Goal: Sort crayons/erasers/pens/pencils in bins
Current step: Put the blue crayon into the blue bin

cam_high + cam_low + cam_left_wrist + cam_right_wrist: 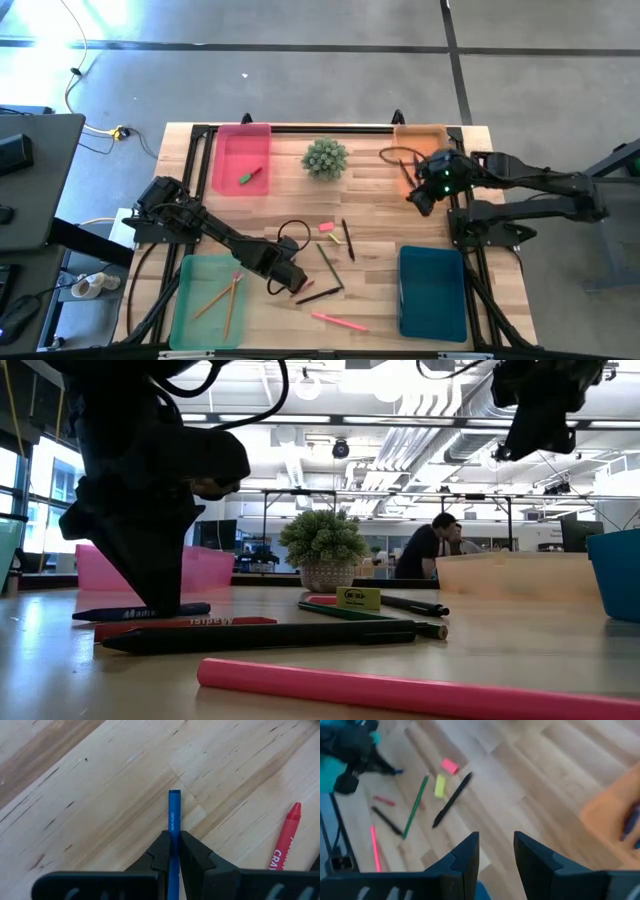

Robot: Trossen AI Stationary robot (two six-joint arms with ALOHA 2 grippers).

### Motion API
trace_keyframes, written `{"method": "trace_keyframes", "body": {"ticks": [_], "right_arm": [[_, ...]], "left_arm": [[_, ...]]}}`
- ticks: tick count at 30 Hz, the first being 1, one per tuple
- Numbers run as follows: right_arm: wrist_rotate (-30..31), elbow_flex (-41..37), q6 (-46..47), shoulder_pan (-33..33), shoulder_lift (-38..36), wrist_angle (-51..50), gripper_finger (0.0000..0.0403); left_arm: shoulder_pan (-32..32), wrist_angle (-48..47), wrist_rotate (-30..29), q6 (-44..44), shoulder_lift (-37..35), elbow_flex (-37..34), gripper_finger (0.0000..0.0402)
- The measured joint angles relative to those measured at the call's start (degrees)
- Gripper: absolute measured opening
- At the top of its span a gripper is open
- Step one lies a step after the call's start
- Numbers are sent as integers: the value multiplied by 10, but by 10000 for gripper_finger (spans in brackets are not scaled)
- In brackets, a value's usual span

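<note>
My left gripper (288, 277) is down at the table near its front middle, shut on the dark blue crayon (173, 815). The red crayon (286, 840) lies on the wood beside it. My right gripper (496, 845) is open and empty, high above the table by the orange bin (420, 148). The pink bin (240, 160) holds a green crayon. The green bin (210, 300) holds two orange pencils. The teal bin (432, 292) stands at the front right. Loose on the table lie a green pencil (329, 264), a pink pencil (338, 321), two black pens (347, 240) and pink and yellow erasers (331, 234). My left gripper pinches the blue crayon's shaft (173, 827) between its two fingers, coming from above and pointing down. One end of the crayon sticks out past the fingertips. In the low view the crayon (140, 612) lies level at the table top under the gripper.
A small potted plant (325, 157) stands at the far middle between the pink and orange bins. A dark blue stick (630, 822) lies inside the orange bin. People sit in the room beyond the table (425, 550).
</note>
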Motion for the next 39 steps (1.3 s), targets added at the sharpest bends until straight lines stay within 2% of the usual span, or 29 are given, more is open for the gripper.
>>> {"method": "trace_keyframes", "body": {"ticks": [9, 20, 28, 39], "right_arm": [[114, 0, 78, 165, 0, 0, 114], [123, 0, 127, 238, 0, 6, 114], [116, 0, 142, 286, 0, 81, 114], [114, 0, 182, 346, 0, 130, 114]], "left_arm": [[1, 9, 14, 0, -11, -2, 14], [26, 39, 54, 36, -38, -3, 14], [47, 146, 70, 64, -39, -2, 14], [86, 359, 66, 109, -41, -1, 14]]}}
